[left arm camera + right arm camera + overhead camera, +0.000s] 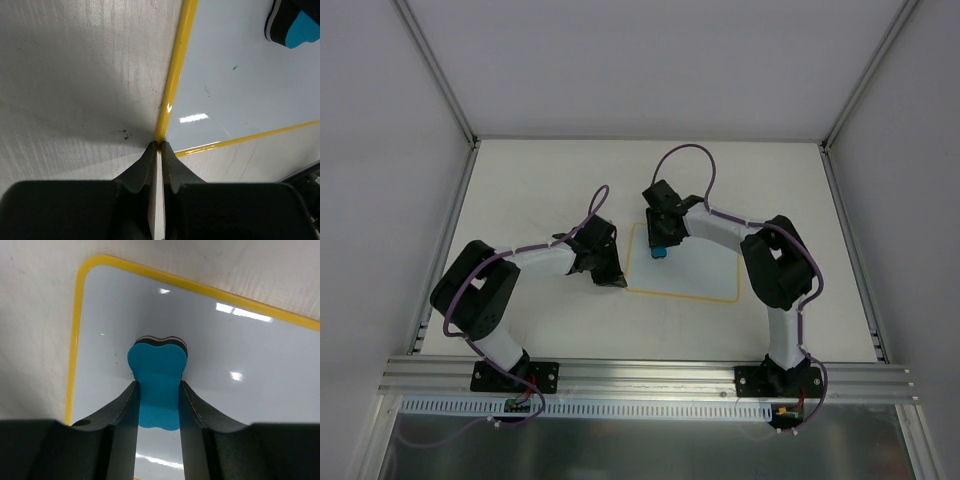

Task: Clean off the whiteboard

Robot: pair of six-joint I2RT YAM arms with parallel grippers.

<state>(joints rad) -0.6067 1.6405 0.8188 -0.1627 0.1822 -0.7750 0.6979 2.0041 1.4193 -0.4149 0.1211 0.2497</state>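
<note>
— White table, white walls round it. Where's the whiteboard?

— Flat in the middle of the table, between the two arms, its long side running left to right.

— And the right gripper?

— Clamped on the blue eraser, which sits face down on the whiteboard near its far left corner.

— So which way does the rest of the surface lie?

— To the right along the long side, toward that arm's own elbow, and a little nearer. I'd give the sweep to the right arm, since its eraser is on the surface.

— Anything to wipe?

— Only a small blue speck and a faint mark beside it in the left wrist view, nearer than the eraser. Otherwise it looks clean, so I'd judge the job nearly done.

— Left gripper?

— Fingers drawn to a slit, tips at the yellow border by the near left corner. Whether they nip the rim or only press on it, I cannot tell. Probably steadying it.
</note>
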